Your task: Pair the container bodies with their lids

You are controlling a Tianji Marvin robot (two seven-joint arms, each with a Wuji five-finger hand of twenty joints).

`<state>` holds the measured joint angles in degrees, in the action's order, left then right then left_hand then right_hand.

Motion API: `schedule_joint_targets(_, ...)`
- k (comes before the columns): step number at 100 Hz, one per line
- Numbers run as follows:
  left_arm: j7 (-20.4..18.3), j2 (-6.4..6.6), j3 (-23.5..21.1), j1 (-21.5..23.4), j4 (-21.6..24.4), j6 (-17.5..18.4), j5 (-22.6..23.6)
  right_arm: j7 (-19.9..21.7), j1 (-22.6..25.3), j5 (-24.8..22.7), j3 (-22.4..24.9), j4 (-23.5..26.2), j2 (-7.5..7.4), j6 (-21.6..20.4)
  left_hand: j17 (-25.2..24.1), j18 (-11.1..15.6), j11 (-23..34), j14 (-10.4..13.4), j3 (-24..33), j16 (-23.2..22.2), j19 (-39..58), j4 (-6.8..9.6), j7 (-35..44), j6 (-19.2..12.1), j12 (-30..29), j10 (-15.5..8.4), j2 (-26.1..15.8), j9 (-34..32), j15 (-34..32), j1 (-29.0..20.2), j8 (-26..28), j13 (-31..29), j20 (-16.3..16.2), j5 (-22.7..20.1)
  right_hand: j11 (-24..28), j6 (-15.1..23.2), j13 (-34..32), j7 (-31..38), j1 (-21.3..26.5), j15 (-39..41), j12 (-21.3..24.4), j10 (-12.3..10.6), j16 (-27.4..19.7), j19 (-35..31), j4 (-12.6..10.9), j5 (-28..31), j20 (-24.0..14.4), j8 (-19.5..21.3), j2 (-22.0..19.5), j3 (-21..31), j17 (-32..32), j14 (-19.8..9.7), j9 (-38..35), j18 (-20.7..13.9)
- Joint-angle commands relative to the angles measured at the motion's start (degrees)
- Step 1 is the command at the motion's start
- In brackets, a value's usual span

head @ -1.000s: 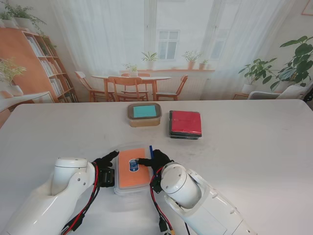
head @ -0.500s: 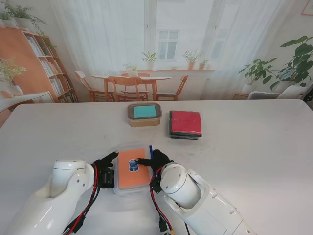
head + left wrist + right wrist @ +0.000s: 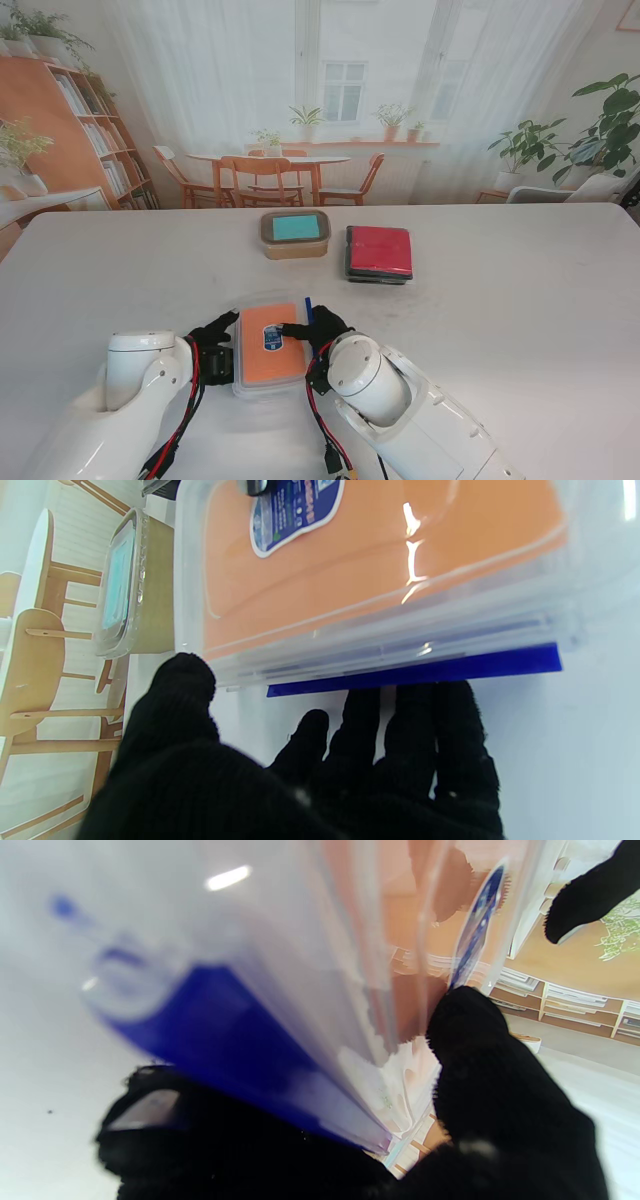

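Note:
A clear container with an orange lid (image 3: 270, 345) lies on the white table right in front of me. My left hand (image 3: 215, 345) rests against its left side, fingers spread. In the left wrist view the fingers (image 3: 415, 740) lie along the blue latch (image 3: 415, 672) and the thumb touches a corner. My right hand (image 3: 315, 330) clasps the right side. Its thumb (image 3: 480, 1065) presses on the lid by the blue sticker (image 3: 272, 338), while the other fingers sit under the right blue latch (image 3: 225, 1040).
Farther from me stand a tan container with a teal lid (image 3: 295, 233) and, to its right, a dark container with a red lid (image 3: 379, 252). The table edge (image 3: 330, 208) lies beyond them. The tan container (image 3: 150, 580) also shows in the left wrist view.
My left arm has shifted slightly, but its hand has stayed against the container's left edge. The right hand and container have stayed put.

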<state>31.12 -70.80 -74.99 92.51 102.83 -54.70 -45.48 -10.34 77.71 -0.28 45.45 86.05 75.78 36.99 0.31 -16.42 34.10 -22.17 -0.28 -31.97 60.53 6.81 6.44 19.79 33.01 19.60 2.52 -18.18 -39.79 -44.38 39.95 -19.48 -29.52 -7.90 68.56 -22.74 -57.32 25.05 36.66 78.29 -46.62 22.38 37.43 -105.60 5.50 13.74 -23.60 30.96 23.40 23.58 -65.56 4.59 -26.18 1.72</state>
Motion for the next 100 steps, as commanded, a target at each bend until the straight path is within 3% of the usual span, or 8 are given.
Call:
schedule_joint_targets(1, -0.7, -1.12, -0.3, 1.1, -0.9, -3.4, 0.6, 1.0, 0.3, 0.3, -0.3, -0.6, 0.15, 0.2, -0.2, 1.2, 1.3, 0.2, 0.9, -1.1, -0.1, 1.87, -1.1, 2.8, 1.1, 0.4, 1.8, -0.8, 0.4, -2.4, 0.2, -0.4, -0.9, 0.7, 1.6, 1.4, -2.7, -0.1, 12.3, 9.0, -0.9, -0.7, 2.9, -8.6, -5.1, -1.4, -0.8, 0.5, 0.0, 12.4, -3.8, -5.4, 1.4, -25.0)
schedule_joint_targets(5, -2.0, -2.49, -1.4, 1.6, -0.8, -3.4, 2.6, 1.1, 0.2, 0.3, -0.4, -0.6, 0.14, 0.2, -0.4, 1.4, 1.5, 0.3, 1.0, -1.2, -0.1, 1.94, -1.1, 2.7, 1.3, 0.3, 1.9, -0.8, 0.4, -2.6, 0.3, -0.2, -1.0, 0.6, 1.6, 1.3, -2.7, -0.1, 12.4, 9.0, -0.9, -0.7, 2.9, -8.6, -5.0, -1.3, -0.8, 0.5, 0.2, 12.5, -3.8, -5.4, 1.4, -25.0)
schedule_joint_targets(18, -3.5, -3.94, -2.7, 2.2, -0.6, -3.4, 4.2, 1.2, 0.2, 0.3, -0.5, -0.6, 0.15, 0.3, -0.4, 1.5, 1.6, 0.3, 1.0, -1.5, -0.1, 2.08, -0.9, 2.7, 1.6, 0.2, 1.9, -0.9, 0.3, -3.0, 0.7, -0.3, -1.0, 0.3, 1.7, 1.4, -2.7, -0.1, 12.5, 9.0, -0.9, -0.7, 2.9, -8.6, -5.0, -1.3, -0.8, 0.5, 0.3, 12.6, -3.8, -5.4, 1.4, -25.0)
schedule_joint_targets(33, -3.7, -3.56, -2.8, 2.2, -0.6, -3.4, 2.9, 1.3, 0.2, 0.3, -0.6, -0.6, 0.12, 0.4, 0.4, 1.2, 2.2, 0.0, 1.0, -2.0, 0.8, 2.21, -0.3, 3.1, 2.1, 0.2, 1.8, -2.7, -0.5, -3.4, 1.2, -1.7, -1.4, -1.5, 1.8, 1.4, -2.7, 0.0, 12.5, 9.0, -0.9, -0.8, 2.9, -8.6, -4.9, -1.3, -0.8, 0.6, 0.5, 12.9, -3.8, -5.6, 1.4, -25.0)
schedule_joint_targets(46, -3.0, -1.22, -1.4, 1.4, -0.6, -3.4, 0.1, 1.6, 0.1, 0.1, -0.7, -0.6, -0.02, 0.6, 1.1, 0.8, 3.4, 0.0, 1.0, -3.0, 2.3, 2.46, 0.2, 3.3, 3.2, -0.1, 2.0, -3.8, -2.1, -3.8, 2.2, -2.9, -2.4, -2.3, 1.8, 1.4, -2.7, 0.0, 12.4, 9.0, -0.9, -0.8, 2.9, -8.6, -4.8, -1.3, -0.8, 0.6, 0.4, 13.0, -3.8, -5.6, 1.4, -25.0)
schedule_joint_targets(61, -2.4, 0.42, -0.6, 0.8, -0.4, -3.4, -0.7, 1.9, 0.0, 0.1, -0.8, -0.6, -0.09, 0.5, 1.9, 0.5, 5.1, 0.2, 1.3, -4.5, 4.1, 3.02, 0.5, 3.5, 4.6, -0.6, 2.4, -4.7, -4.1, -4.3, 3.4, -4.0, -3.5, -2.9, 1.8, 1.4, -2.7, 0.0, 12.4, 9.0, -0.9, -0.8, 2.9, -8.6, -4.8, -1.3, -0.8, 0.6, 0.5, 13.0, -3.8, -5.6, 1.4, -25.0)
schedule_joint_targets(77, -3.4, 0.07, -1.5, 1.0, 0.0, -3.4, 0.9, 2.1, -0.2, 0.1, -0.9, -0.7, -0.14, 0.4, 2.1, 0.6, 5.6, 0.3, 1.4, -5.0, 4.5, 3.36, 0.7, 3.6, 5.1, -0.8, 2.5, -5.0, -4.7, -4.6, 3.9, -4.2, -3.8, -3.2, 1.9, 1.4, -2.7, 0.1, 12.4, 9.0, -0.9, -0.8, 2.9, -8.6, -4.7, -1.3, -0.8, 0.7, 0.4, 13.0, -3.8, -5.6, 1.4, -25.0)
schedule_joint_targets(100, -6.2, -1.84, -3.7, 1.7, 0.3, -3.4, 5.7, 2.7, -0.6, 0.0, -1.3, -0.9, -0.27, 0.3, 2.1, 0.6, 5.7, 0.4, 1.5, -5.3, 4.7, 3.58, 0.6, 3.6, 5.4, -0.9, 2.6, -5.0, -4.9, -4.7, 4.4, -4.3, -4.0, -3.2, 1.9, 1.4, -2.7, 0.1, 12.6, 9.0, -0.9, -0.8, 2.9, -8.6, -4.7, -1.3, -0.8, 0.7, 0.7, 13.2, -3.8, -5.6, 1.5, -25.0)
